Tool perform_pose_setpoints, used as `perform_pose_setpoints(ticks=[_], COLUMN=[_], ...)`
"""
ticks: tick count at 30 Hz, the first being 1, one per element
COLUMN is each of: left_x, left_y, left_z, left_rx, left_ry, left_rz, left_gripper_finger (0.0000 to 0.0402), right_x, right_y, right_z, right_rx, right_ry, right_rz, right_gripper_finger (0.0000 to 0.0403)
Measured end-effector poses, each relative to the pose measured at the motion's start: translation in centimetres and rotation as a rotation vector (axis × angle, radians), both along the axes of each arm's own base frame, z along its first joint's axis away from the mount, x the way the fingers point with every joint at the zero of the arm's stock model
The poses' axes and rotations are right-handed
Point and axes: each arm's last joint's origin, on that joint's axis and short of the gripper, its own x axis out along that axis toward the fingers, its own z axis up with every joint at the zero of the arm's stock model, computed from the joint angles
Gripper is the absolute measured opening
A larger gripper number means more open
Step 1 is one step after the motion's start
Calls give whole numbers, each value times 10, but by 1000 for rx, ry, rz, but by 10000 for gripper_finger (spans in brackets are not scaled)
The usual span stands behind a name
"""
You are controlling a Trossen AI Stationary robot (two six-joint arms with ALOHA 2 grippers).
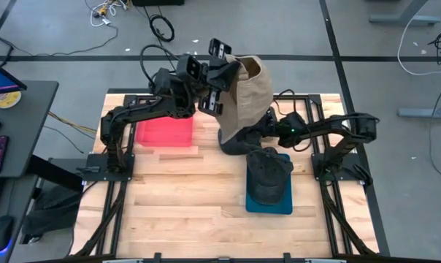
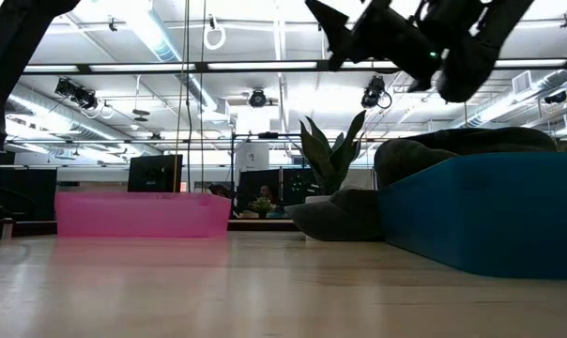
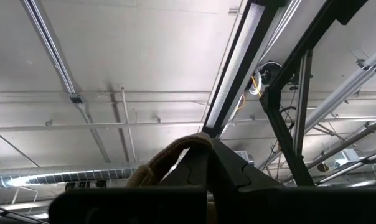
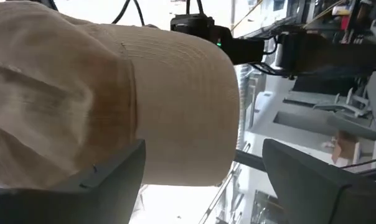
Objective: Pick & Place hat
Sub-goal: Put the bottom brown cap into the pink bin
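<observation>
A tan hat is held high above the table's far middle by my left gripper, which is shut on it. The right wrist view is partly filled by this tan hat. My right gripper is open just short of it, touching nothing; in the high view it is hidden under the hat. A dark hat rests on a blue box. Another dark hat sits on the table between the boxes. My left gripper pinches the tan hat by an edge of its rim, which sticks out between the fingers. The fingers reach it from the table's left side, tipped upward. The hat is lifted clear and hangs beside and below the gripper.
A pink bin stands at the table's far left under the left arm. The blue box with its dark hat is at the right middle. Bare wood covers the near half. Both arms crowd the far middle.
</observation>
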Motion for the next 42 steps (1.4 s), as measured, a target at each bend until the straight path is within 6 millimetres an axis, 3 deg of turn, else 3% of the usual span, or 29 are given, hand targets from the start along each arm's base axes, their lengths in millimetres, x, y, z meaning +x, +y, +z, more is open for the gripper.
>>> perform_pose_setpoints(ticks=[4, 13, 21, 25, 34, 42], left_x=[0, -3, -3, -3, -3, -3], left_y=[0, 0, -1, -2, -5, -5], left_z=[0, 2, 2, 2, 2, 2], left_rx=[0, 6, 6, 6, 17, 21], left_ry=[0, -38, -39, -38, -23, -20], left_rz=[1, 0, 0, -9, -75, -83], left_gripper_finger=[2, 2, 2, 2, 2, 2], right_x=[12, 21, 33, 35, 27, 4], right_y=[6, 13, 14, 14, 14, 10], right_z=[4, -8, 33, 42, 41, 69], right_rx=[6, 54, 16, 1, 20, -55], right_ry=[-13, 23, -126, -161, -159, -269], right_rz=[33, 25, 31, 22, -28, -113], right_gripper_finger=[325, 325, 325, 325, 324, 302])
